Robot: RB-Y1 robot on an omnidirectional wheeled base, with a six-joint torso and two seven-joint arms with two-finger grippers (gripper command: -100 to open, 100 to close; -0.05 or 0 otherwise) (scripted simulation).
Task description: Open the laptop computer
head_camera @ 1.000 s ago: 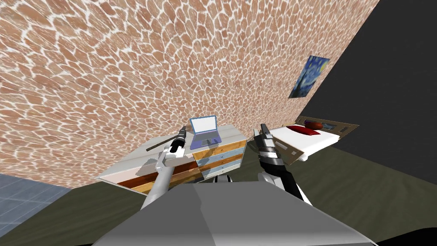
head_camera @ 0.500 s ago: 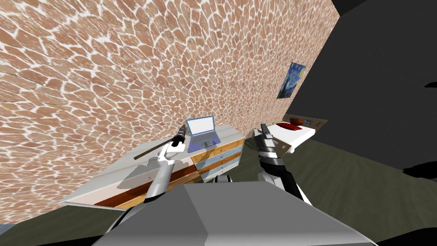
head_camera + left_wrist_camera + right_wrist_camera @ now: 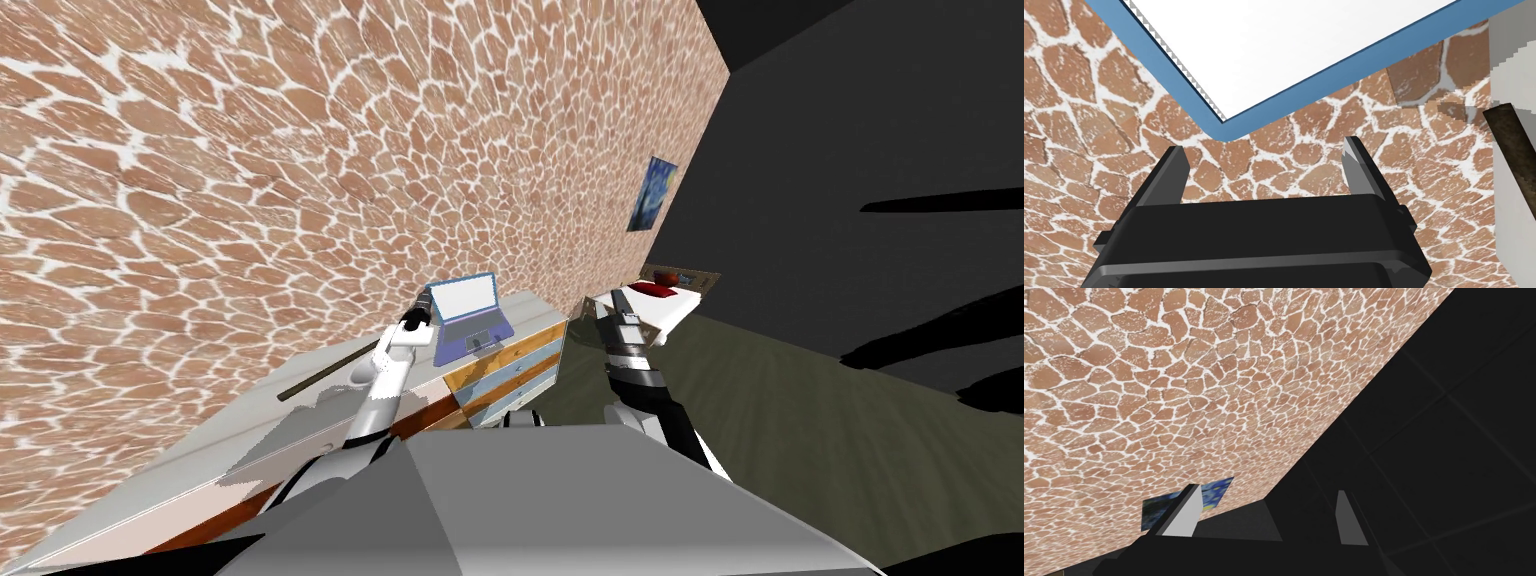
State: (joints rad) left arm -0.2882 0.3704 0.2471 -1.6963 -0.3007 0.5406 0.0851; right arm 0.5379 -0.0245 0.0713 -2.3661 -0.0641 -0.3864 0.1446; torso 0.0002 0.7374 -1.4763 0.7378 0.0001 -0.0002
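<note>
One open laptop (image 3: 470, 312) sits on one dresser (image 3: 515, 365), its screen corner just beyond the left gripper (image 3: 1264, 152), fingers spread. The right gripper (image 3: 1269, 500), also spread, hangs further right.

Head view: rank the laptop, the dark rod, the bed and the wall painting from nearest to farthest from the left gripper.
From the left gripper:
1. Laptop, just ahead of it, on the dresser.
2. Dark rod, on the dresser top beside the left forearm.
3. Bed, past the dresser's right end.
4. Painting, on the wall beyond the bed.
</note>
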